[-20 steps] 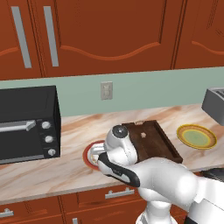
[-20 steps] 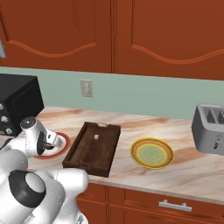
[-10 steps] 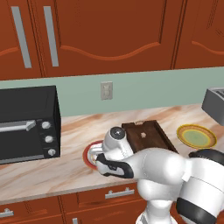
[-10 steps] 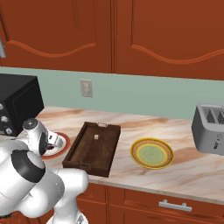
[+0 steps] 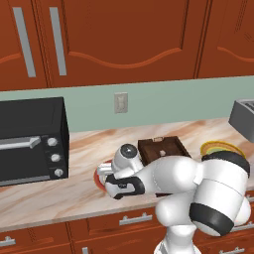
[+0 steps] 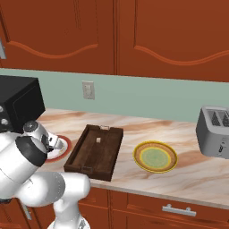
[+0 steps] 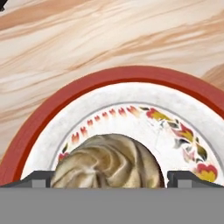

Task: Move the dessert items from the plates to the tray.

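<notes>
Your marbled beige table (image 6: 188, 174) sits under red-brown cabinets. The end effector (image 7: 109, 180) hangs released, its tips either side of the swirled brown cupcake (image 7: 109, 164) on the red-rimmed white patterned plate (image 7: 39, 118). Squeeze too high and you may crush the frosting, or it slips before reaching the dark brown wooden tray (image 6: 89, 156).

White robot arm (image 5: 163, 181) covers most of the red-rimmed white plate (image 5: 99, 174); grey toaster (image 5: 243, 118) is cropped at the frame's edge.
</notes>
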Robot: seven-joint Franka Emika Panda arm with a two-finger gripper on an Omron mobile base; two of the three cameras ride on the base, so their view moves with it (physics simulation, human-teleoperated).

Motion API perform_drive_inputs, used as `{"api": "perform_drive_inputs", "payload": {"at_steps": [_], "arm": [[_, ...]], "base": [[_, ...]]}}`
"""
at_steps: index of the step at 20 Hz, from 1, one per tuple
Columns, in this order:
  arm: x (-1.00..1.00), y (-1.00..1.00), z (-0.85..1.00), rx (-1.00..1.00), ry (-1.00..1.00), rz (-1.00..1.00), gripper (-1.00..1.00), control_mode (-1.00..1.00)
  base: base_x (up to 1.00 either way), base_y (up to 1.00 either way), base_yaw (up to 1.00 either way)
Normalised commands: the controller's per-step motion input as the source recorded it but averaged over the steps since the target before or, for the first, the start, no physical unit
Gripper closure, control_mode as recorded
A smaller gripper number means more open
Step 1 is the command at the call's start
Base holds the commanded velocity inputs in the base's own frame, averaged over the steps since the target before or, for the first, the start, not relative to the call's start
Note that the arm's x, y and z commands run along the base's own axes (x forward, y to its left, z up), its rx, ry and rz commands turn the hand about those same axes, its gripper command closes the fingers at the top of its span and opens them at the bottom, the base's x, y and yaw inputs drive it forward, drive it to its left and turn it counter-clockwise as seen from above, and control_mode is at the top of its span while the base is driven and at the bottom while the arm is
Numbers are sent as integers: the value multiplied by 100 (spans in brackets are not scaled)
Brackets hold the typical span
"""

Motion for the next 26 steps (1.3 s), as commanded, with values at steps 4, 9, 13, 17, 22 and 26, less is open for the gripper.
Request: {"api": "perform_drive_inputs", "payload": {"at_steps": [4, 9, 13, 17, 22, 26], "arm": [[8, 1, -9, 0, 0, 0, 100, -100], [0, -1, -7, 0, 0, 0, 100, -100], [0, 0, 0, 0, 0, 0, 100, -100], [0, 0, 3, 0, 0, 0, 100, -100], [-8, -21, 64, 1, 1, 0, 100, -100], [-7, -33, 100, 0, 7, -3, 100, -100]], "base": [[0, 0, 0], [0, 0, 0], [0, 0, 0], [0, 0, 0], [0, 0, 0], [0, 0, 0]]}}
